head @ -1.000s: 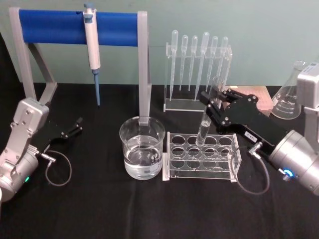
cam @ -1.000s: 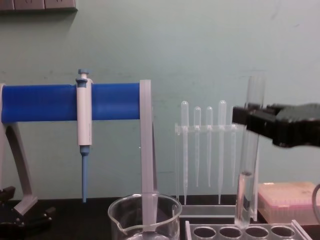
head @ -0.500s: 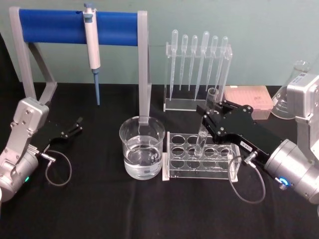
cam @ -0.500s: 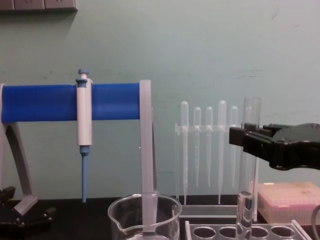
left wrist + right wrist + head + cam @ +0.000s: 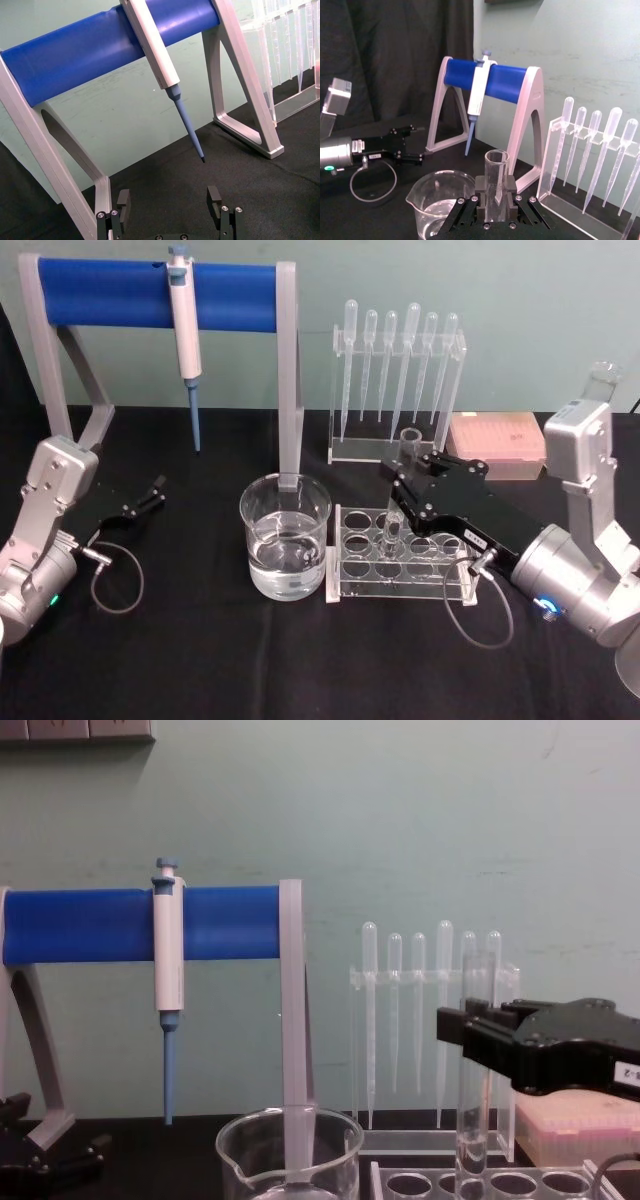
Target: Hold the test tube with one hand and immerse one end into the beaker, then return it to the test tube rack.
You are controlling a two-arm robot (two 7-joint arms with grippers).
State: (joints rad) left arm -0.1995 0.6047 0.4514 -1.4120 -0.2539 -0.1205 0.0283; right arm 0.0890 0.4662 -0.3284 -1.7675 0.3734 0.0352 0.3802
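Observation:
My right gripper is shut on the test tube, a clear glass tube held upright just below its open mouth. The tube's rounded lower end reaches down into a hole of the clear rack. In the right wrist view the test tube stands clamped in the right gripper. From the chest, the test tube hangs over the rack. The beaker, with water in it, stands left of the rack. My left gripper is open, parked at the far left.
A blue-barred stand holding a white-and-blue pipettor stands at the back left. Behind the rack is a clear holder of plastic pipettes, with a pink tip box and a glass flask to its right.
The right gripper has come down with the test tube. The tube's lower end has sunk from above the rack into one of its holes. The left arm has not moved.

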